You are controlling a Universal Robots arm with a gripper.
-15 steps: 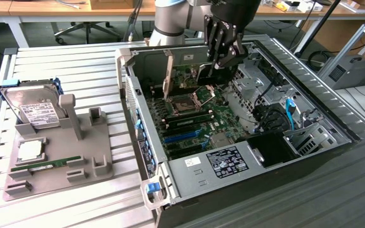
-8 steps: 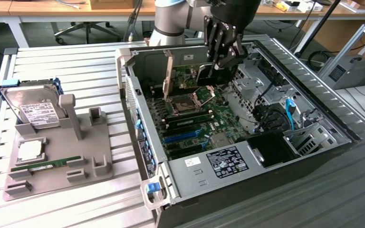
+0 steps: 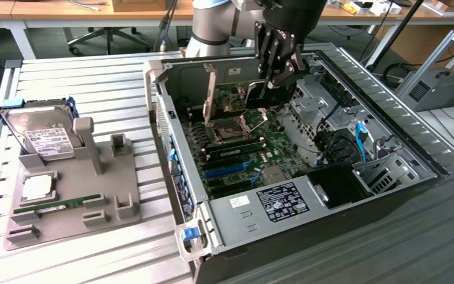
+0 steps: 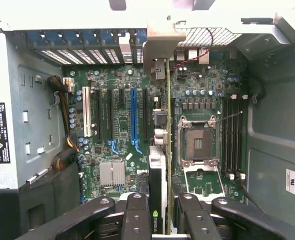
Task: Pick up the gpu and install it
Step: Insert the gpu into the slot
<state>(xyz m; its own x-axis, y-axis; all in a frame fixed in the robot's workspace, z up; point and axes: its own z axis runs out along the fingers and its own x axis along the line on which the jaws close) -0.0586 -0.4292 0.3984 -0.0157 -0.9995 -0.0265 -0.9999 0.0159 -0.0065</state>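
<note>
Gpu lifted, not yet seated.
The black two-fingered gripper is clamped on the thin green-and-black gpu, held edge-down just above the green motherboard, apparently over its slots; insertion is left.

A slatted metal table spans the frame. At lower left, a grey fixture plate rests directly on its slats. An open computer case lies on its side across centre and right.
</note>
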